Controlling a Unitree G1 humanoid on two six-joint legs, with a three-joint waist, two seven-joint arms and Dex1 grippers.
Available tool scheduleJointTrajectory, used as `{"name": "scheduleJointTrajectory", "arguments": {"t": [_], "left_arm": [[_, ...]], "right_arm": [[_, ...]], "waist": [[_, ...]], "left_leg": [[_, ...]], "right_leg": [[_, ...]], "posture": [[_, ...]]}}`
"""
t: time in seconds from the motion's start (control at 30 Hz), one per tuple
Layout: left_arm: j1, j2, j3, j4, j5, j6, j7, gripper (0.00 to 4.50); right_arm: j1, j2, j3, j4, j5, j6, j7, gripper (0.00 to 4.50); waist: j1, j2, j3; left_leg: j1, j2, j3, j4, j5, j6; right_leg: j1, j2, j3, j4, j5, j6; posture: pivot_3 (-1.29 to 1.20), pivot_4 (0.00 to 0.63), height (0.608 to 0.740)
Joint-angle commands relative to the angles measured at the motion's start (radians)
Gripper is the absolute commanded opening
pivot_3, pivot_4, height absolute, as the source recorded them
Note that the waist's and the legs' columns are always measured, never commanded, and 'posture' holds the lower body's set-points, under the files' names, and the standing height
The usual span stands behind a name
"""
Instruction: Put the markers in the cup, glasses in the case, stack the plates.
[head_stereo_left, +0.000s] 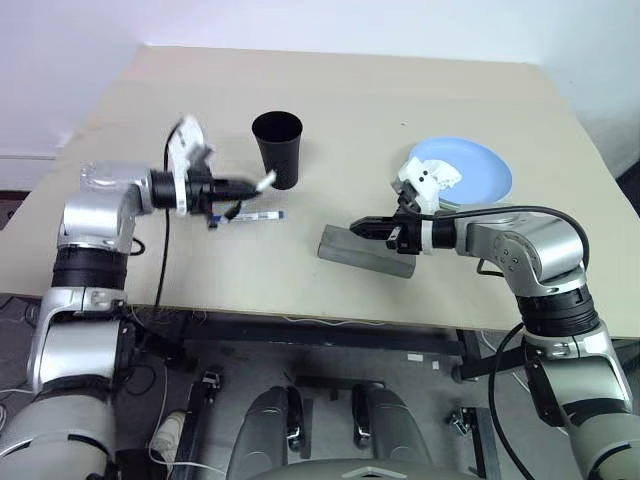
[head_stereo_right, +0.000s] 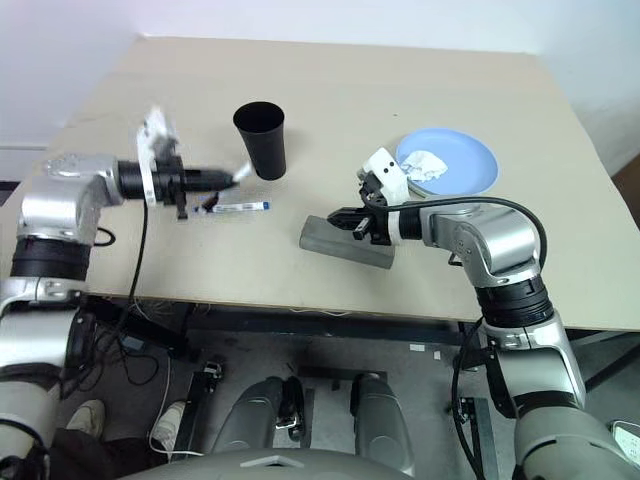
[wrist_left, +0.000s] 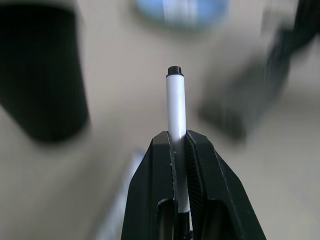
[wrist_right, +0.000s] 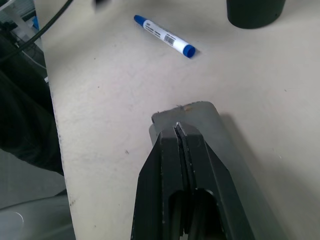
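Left end effector (head_stereo_right: 228, 179) grips a marker (head_stereo_right: 240, 174) beside the cup (head_stereo_right: 261, 138).

The left gripper (head_stereo_left: 243, 186) points toward three o'clock, fingers (wrist_left: 150, 175) clamped on a marker (wrist_left: 175, 107). The right gripper (head_stereo_left: 362, 228) points toward nine o'clock, fingers pressed together.

Head stereo pair looks down over table (head_stereo_left: 420, 90); wrist views close, both share case (wrist_right: 235, 150).
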Motion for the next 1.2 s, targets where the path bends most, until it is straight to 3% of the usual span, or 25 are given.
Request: {"name": "scheduleJointTrajectory", "arguments": {"t": [0.03,0.2,0.43,0.67,0.9,1.2], "left_arm": [[-0.043,-0.028,0.103,-0.031,-0.097,0.022,0.094,0.01],[-0.054,-0.071,0.125,-0.06,-0.157,0.028,0.148,0.01],[-0.168,-0.219,0.247,0.083,-0.198,-0.306,0.309,0.01],[-0.282,-0.247,0.227,0.311,-0.119,-0.582,0.351,0.01],[-0.381,-0.258,0.242,0.604,-0.039,-0.849,0.506,0.01],[-0.421,-0.312,0.252,0.755,-0.027,-0.912,0.565,0.01]], "right_arm": [[-0.033,0.004,-0.011,-0.037,0.008,-0.021,0.001,0.0],[-0.04,0.003,-0.008,-0.031,0.004,-0.026,0.005,0.0],[-0.049,0.011,-0.013,-0.024,0.001,-0.032,-0.008,0.0],[-0.051,0.031,-0.026,-0.023,0.003,-0.035,-0.041,0.0],[-0.047,0.029,-0.038,-0.01,-0.008,-0.041,-0.076,0.0],[-0.046,0.029,-0.034,0.003,-0.014,-0.039,-0.106,0.0]], "waist": [[0.0,0.0,0.0],[0.001,0.0,0.0],[0.004,-0.001,0.001],[0.004,-0.001,0.001],[0.005,-0.001,0.001],[0.005,-0.001,0.001]], "left_leg": [[0.0,0.0,0.0,0.0,0.0,0.0],[0.001,0.0,0.0,0.0,0.003,-0.003],[-0.001,0.0,0.0,0.006,0.003,-0.001],[-0.001,0.001,0.001,0.007,0.001,0.004],[-0.002,0.0,0.001,0.009,-0.001,0.007],[-0.003,0.0,0.001,0.009,-0.002,0.008]], "right_leg": [[0.0,0.0,0.0,0.0,0.0,0.0],[0.001,0.003,0.0,0.0,0.001,0.002],[0.002,0.001,0.0,0.0,0.004,0.005],[0.003,0.001,0.0,0.0,0.006,0.004],[0.002,0.0,0.0,-0.001,0.007,0.004],[0.002,0.0,0.0,-0.002,0.007,0.004]], "posture": [[0.0,0.15,0.71],[0.0,0.15,0.71],[0.0,0.15,0.71],[0.0,0.15,0.71],[0.0,0.15,0.71],[0.0,0.15,0.71]]}}
